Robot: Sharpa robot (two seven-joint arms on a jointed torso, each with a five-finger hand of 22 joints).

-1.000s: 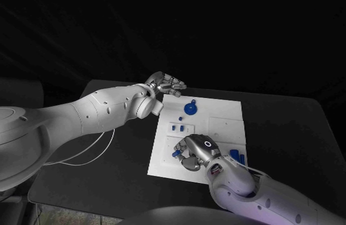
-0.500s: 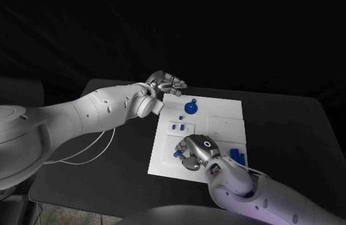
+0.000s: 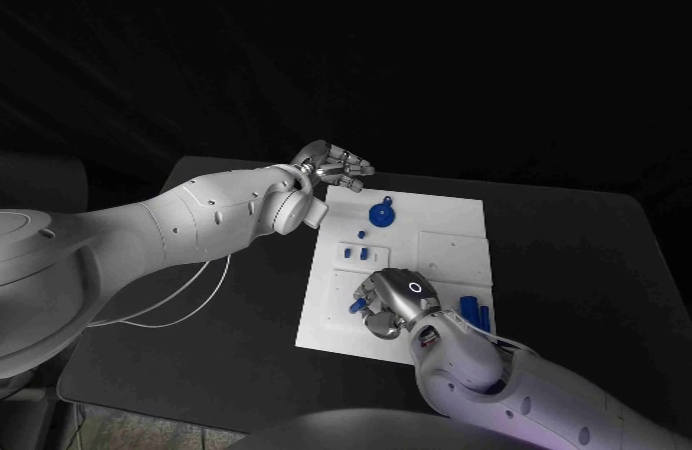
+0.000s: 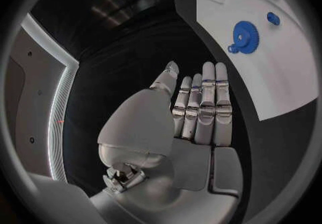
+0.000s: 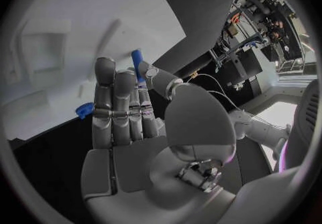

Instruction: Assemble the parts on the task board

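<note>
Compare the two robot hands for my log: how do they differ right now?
The left robot hand is at the task board's far left corner, over the black table, fingers extended together, holding nothing. The right robot hand is over the board's near part, with a small blue part between thumb and finger. Both are silver, on white arms.

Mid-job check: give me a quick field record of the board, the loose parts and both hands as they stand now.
board: white task board lying flat on the black table
gear: blue gear on the board's far part, untouched
right-edge parts: blue pieces lying on the board beside the right wrist
left hand: left hand off the board's far left corner, fingers straight, holding nothing
right hand: right hand over the board's near part, a blue part at its fingertips; grip unclear
</note>
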